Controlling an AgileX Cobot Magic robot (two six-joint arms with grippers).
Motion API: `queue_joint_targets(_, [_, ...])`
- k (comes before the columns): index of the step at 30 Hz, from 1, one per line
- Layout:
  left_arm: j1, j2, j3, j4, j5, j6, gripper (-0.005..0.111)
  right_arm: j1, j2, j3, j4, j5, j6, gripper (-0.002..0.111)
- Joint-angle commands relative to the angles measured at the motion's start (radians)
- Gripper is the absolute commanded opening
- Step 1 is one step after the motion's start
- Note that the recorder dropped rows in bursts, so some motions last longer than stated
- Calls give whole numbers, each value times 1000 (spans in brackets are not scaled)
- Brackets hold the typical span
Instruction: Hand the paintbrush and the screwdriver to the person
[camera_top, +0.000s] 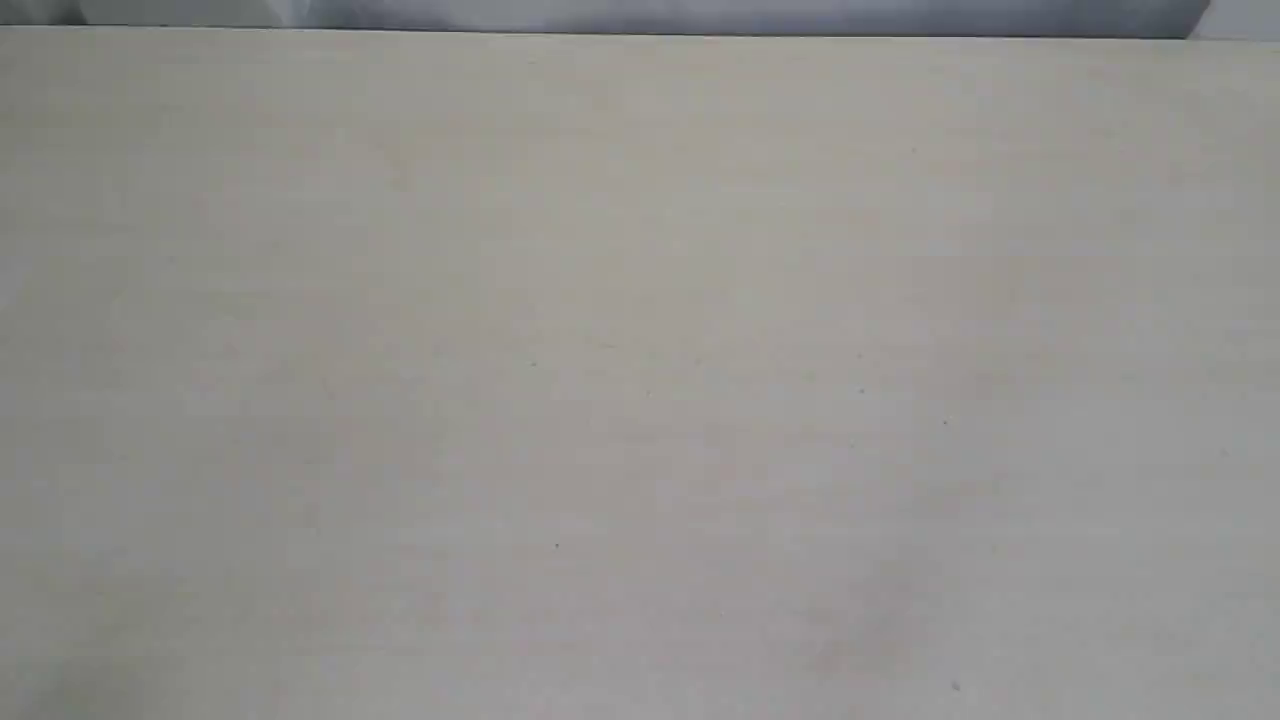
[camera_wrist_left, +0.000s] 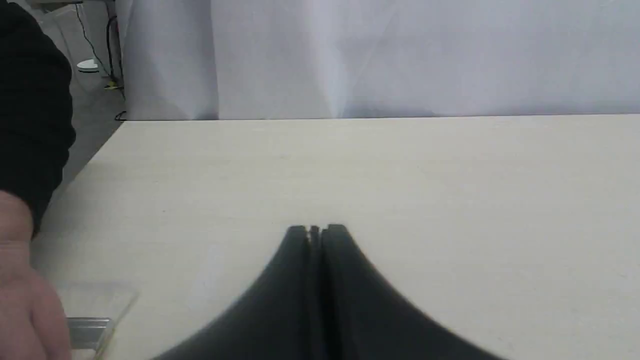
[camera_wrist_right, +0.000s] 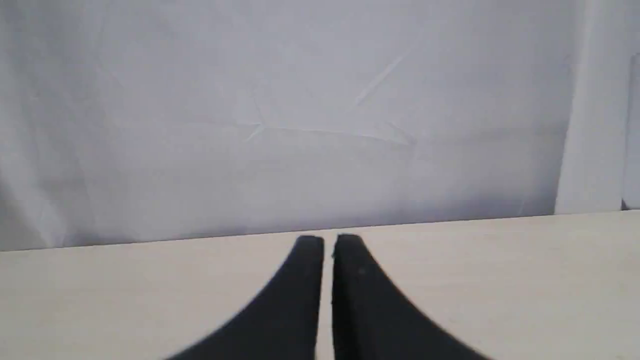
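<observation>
Pincers high over the work: the left pincer (camera_wrist_left: 316, 229) is pressed closed on nothing, and the right pincer (camera_wrist_right: 328, 240) is narrowed to a slit, also empty. Both sit above a pale tabletop (camera_top: 640, 300) that the exterior view shows bare. Near one edge of it, in the left wrist view, we see the person (camera_wrist_left: 22, 280), hand down under a dark sleeve and touching the brush (camera_wrist_left: 89, 331). Only its silver ferrule and pale bristles show. We find no screwdriver in any view. We judge it wise to hold both arms back until that hand lifts. We would then open wide and take the brush by its handle, clear of the bristles.
</observation>
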Motion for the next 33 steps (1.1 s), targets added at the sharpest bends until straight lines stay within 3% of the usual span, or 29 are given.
queue_joint_targets(1, [-8,-2,2,-3,-3,-2,0,-25,-39,5,1,58,-16,5])
queue_joint_targets(33, [-8,-2,2,5,-6,-2,0,-48,-39,106,33,150,-190,5])
